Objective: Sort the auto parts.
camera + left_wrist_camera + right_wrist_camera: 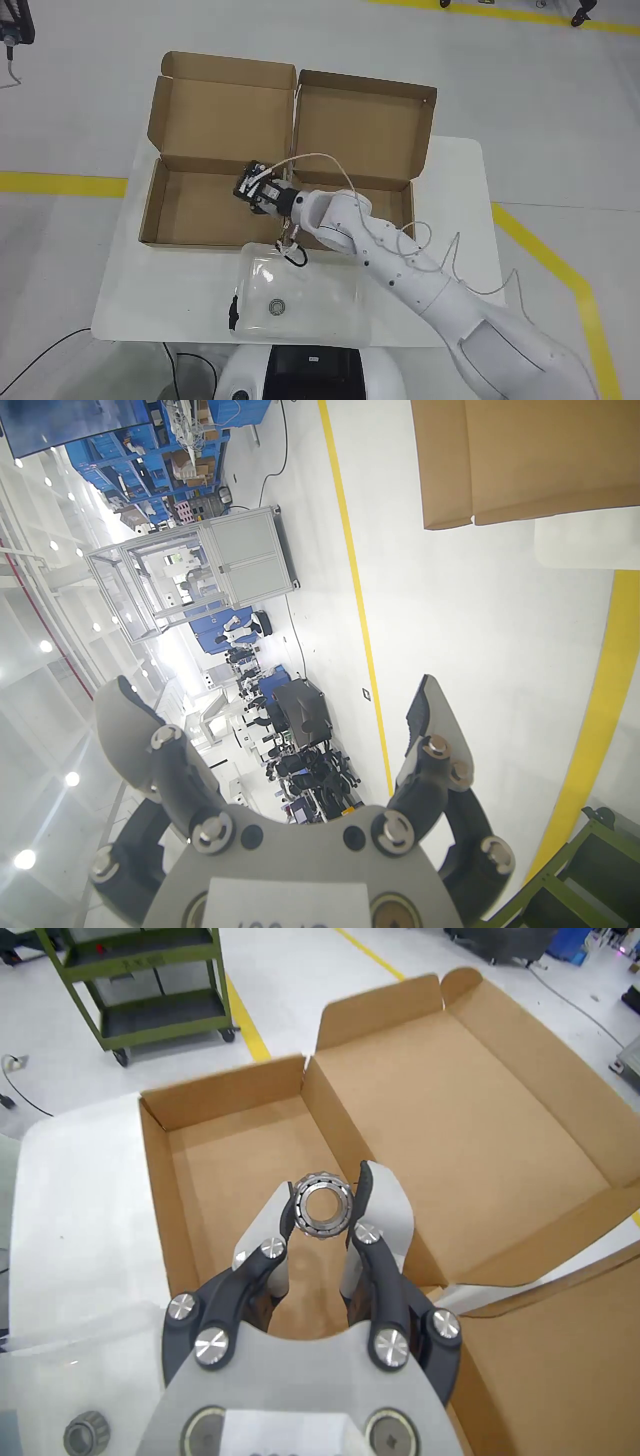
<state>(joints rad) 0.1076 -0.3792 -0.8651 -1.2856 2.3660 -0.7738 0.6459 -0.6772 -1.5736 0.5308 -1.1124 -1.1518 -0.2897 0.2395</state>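
Note:
A steel roller bearing [322, 1205] sits between the fingers of my right gripper [324, 1203], which is shut on it above the floor of the left cardboard box [210, 1163]. From above, that gripper [252, 187] hangs over the left box [185, 205], near its right end. A second bearing [86, 1435] lies in the clear plastic tray [340, 305] at the table's front, also visible from above [278, 307]. My left gripper [272, 712] is open and holds nothing, pointing out at the hall floor away from the table.
A second open cardboard box [385, 125] stands right of the first, both with lids folded back. The white table [460, 190] has bare margins at left and right. A green cart [150, 983] stands on the floor beyond the table.

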